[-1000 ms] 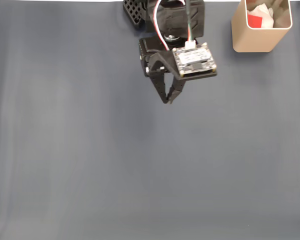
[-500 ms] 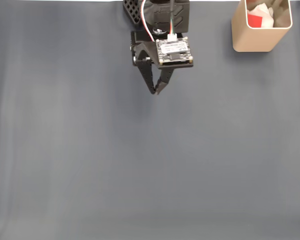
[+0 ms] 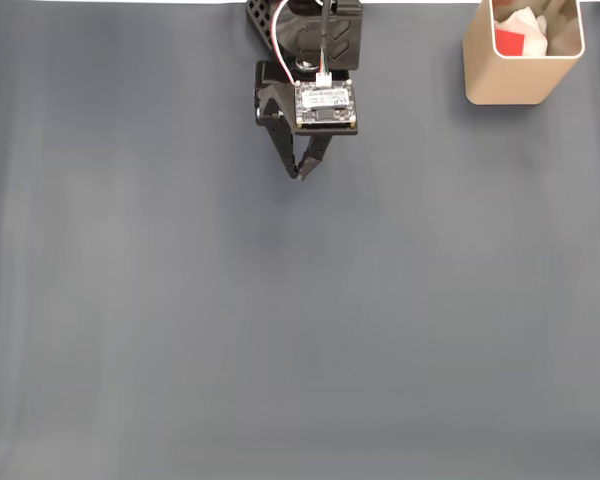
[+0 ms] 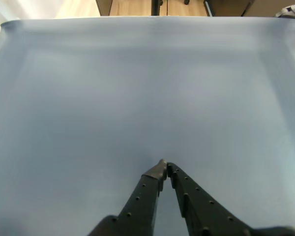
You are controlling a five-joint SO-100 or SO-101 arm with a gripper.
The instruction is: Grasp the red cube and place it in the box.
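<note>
I read the task as essentially complete. The red cube (image 3: 510,42) sits inside the box (image 3: 520,85), at the top right of the fixed view. The gripper (image 3: 299,175) hangs well apart from it, fingertips pressed together and holding nothing. I see no placing step left.

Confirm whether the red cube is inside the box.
Yes: in the fixed view the red cube sits inside the box, beside white paper.

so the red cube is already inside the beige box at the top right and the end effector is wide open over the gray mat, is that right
Not quite. The end effector is shut, its tips together in the wrist view and empty. The rest holds: the fixed view shows the red cube inside the box at top right.
</note>
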